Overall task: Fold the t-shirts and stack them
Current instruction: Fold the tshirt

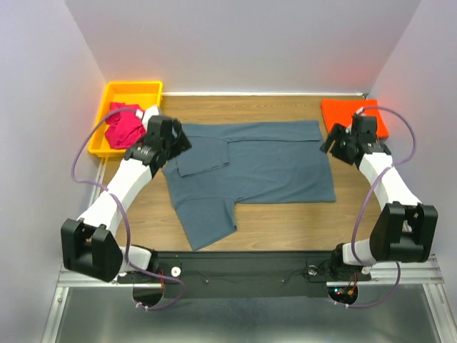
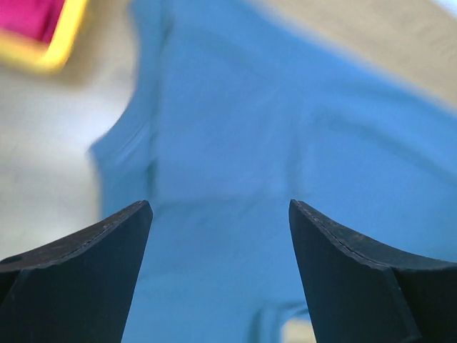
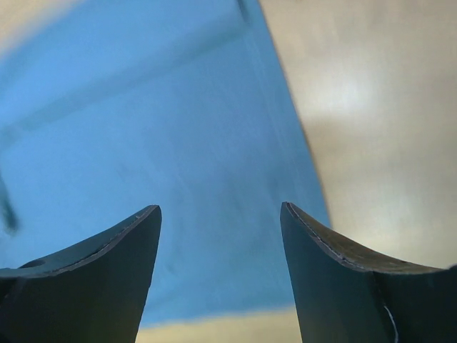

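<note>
Top external, left to right: yellow plastic bin (image 1: 132, 86) sits in the far-left corner with the magenta-pink t-shirt (image 1: 123, 126) bunched inside, unfolded. My left gripper (image 1: 180, 145) is over the left end of the large slate grey-blue t-shirt (image 1: 264, 164). Jaws are spread, nothing between them, and the left wrist view shows mostly cloth below. The grey-blue shirt lies sideways across the middle of the wooden table (image 1: 300, 221). One flap looks turned in onto the body at the left. One short sleeve sticks out toward the near edge. My right gripper (image 1: 335, 148) is at the shirt's right edge. Jaws are spread there too, empty, cloth edge and bare wood under them. The bright orange t-shirt (image 1: 350, 113) lies flat in the far-right corner and looks folded already.

Step, as I read it: mid-fold on the grey-blue shirt, both grippers free of it. Next move probably needs both to drop to the near edge or that loose sleeve, pinch one layer only, and carry it over evenly.

Hard to tell:
- Both wrist views are blurred, so fingertip height above the cloth is unclear.
- My left arm hides the collar end and part of the bin.
- My right gripper covers the orange shirt's near corner.
</note>
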You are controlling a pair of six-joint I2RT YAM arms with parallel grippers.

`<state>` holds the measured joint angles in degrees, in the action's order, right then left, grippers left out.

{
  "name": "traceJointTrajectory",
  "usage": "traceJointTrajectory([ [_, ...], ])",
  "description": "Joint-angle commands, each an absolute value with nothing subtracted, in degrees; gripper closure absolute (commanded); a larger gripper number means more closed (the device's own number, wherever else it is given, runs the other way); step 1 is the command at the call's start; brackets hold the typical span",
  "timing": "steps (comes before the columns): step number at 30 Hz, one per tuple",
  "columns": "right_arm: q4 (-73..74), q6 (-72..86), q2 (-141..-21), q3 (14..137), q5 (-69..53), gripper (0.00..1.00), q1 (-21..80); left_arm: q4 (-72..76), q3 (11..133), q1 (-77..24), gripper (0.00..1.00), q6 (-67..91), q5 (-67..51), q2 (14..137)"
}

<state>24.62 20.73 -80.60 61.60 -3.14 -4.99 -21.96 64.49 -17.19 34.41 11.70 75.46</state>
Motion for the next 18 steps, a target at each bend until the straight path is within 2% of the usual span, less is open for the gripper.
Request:
traceJointTrajectory([
  [1, 30.1, 22.8, -76.5, 54.9, -0.6, 0.27, -6.0, -28.8, 54.5, -16.3, 0.14, 35.5, 15.6, 72.2],
  [6, 31.8, 24.9, -71.2, 48.2, -0.4, 0.30, -6.6, -28.8, 44.7, -16.3, 0.20, 36.7, 15.8, 65.7],
  [13, 31.8, 25.0, -71.5, 44.6, 1.1, 0.35, -6.8, -26.5, 41.5, -16.1, 0.26, 37.8, 13.0, 69.2],
  [18, 31.8, 25.6, -71.2, 43.8, 1.9, 0.37, -6.9, -26.0, 40.3, -16.1, 0.35, 36.4, 12.3, 72.0],
])
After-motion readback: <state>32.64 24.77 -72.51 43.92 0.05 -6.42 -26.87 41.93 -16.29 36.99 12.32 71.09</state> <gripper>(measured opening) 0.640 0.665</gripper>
